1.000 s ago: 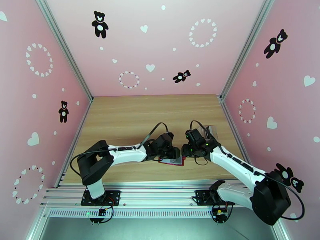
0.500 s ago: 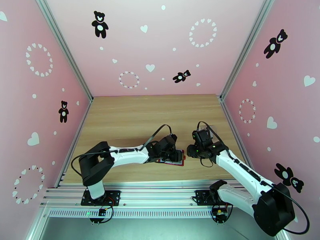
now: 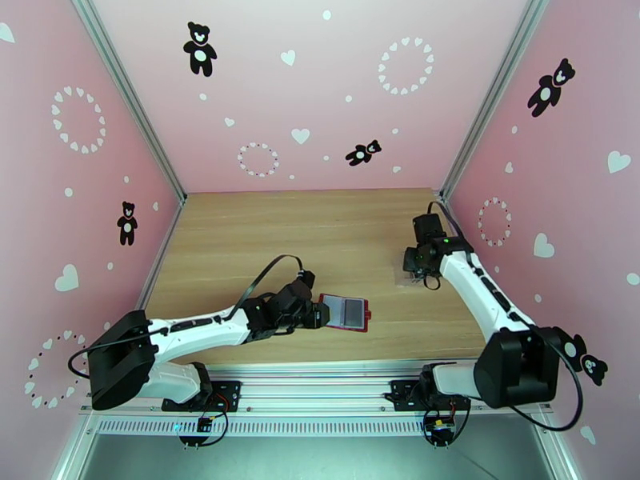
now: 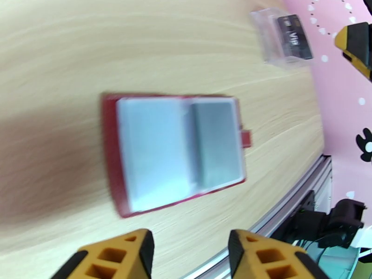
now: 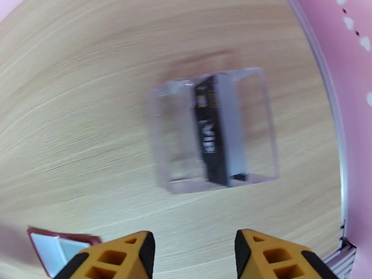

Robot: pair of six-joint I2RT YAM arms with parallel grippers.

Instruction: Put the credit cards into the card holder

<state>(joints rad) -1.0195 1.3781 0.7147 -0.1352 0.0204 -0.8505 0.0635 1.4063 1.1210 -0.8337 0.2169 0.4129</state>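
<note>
Top view, left pincer [image 3: 322, 316]: mine, low over the table [image 3: 264, 234], its tip just left of the card holder; the fingers are too small here to judge.
Top view, card holder [image 3: 346, 312]: dark red, lying open and flat near the middle of the table's near edge, grey pockets facing up.
Top view, right pincer [image 3: 416, 264]: also mine, at the far right above a clear box [image 3: 408, 276], well apart from the card holder.
Left wrist view, left pincer [image 4: 190, 245]: two yellow fingers parted with nothing between them; released.
Left wrist view, card holder [image 4: 174, 152]: blurred, open on the wood beyond my fingers, untouched. Two grey panels show inside, and the snap tab [image 4: 246, 138] sticks out from its right edge. I cannot tell whether either panel is a card.
Left wrist view, clear box [image 4: 283, 36]: far right by the pink wall, with dark contents.
Right wrist view, right pincer [image 5: 194, 249]: yellow fingers parted and empty; released.
Right wrist view, clear box [image 5: 251, 131]: standing on the wood beyond the fingers, holding a dark card [image 5: 211, 136] with pale lettering.
Right wrist view, card holder [image 5: 56, 245]: a red corner at the lower left.
</note>
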